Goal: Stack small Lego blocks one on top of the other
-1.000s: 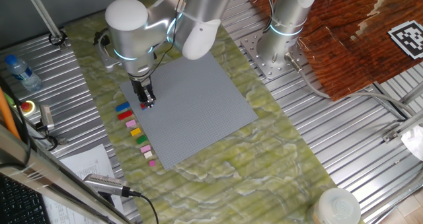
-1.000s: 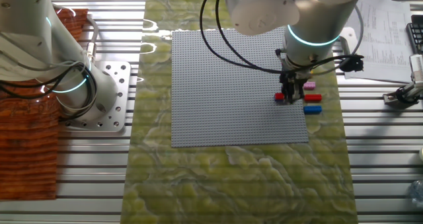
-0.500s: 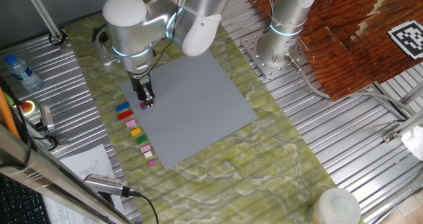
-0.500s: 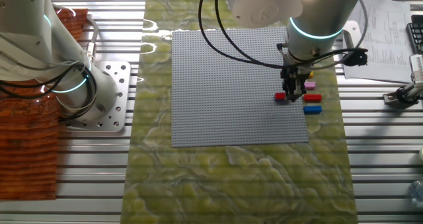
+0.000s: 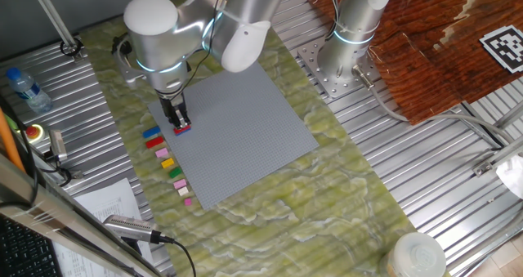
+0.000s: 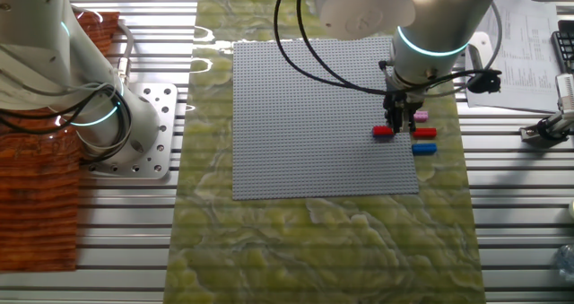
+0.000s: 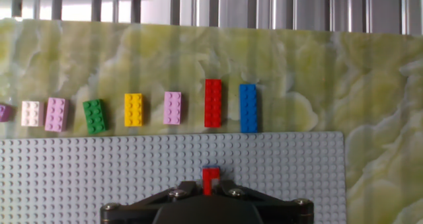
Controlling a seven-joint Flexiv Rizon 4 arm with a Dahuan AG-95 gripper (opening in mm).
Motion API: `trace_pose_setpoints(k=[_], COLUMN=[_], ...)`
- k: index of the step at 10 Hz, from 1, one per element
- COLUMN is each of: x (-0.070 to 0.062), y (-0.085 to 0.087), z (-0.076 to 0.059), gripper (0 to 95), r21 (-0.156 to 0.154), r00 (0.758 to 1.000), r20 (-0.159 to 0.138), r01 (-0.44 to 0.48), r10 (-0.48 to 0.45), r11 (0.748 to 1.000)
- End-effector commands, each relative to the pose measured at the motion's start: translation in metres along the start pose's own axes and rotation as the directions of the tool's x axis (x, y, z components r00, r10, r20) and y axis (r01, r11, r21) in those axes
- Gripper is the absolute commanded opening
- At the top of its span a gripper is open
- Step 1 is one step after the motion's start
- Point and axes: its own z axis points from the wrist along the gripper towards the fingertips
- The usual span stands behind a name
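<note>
A small red brick (image 7: 210, 180) sits on the grey baseplate (image 7: 79, 171) near its edge, with a sliver of blue at its far end. It also shows in one fixed view (image 5: 183, 129) and in the other fixed view (image 6: 383, 132). My gripper (image 7: 210, 188) is down around it, jaws closed on either side. A row of loose bricks lies on the mat beside the plate: blue (image 7: 248, 108), red (image 7: 213, 103), pink (image 7: 172, 108), yellow (image 7: 133, 110), green (image 7: 94, 115) and more pink ones.
The green marbled mat (image 5: 270, 203) lies under the plate. A second arm's base (image 5: 347, 60) stands at the far side. A water bottle (image 5: 23, 87), papers and a handheld tool (image 5: 131, 226) lie off the mat.
My gripper has barely moved and is still at the red brick, which stays in place on the baseplate and now shows more fully.
</note>
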Motion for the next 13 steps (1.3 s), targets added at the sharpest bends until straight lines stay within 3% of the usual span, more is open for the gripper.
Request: trace_pose_setpoints(k=[1,8,13], x=[-0.003,0.0,0.0], y=[0.0,-0.002,-0.002], z=[0.004,0.021,0.019], gripper=[0.0,0.0,0.0], r21=[0.0,0.001,0.002], r00=[1.0,1.0,1.0], r20=[0.006,0.0,-0.004], r01=[0.0,0.003,0.003], r10=[0.0,-0.003,-0.003], r11=[1.0,1.0,1.0])
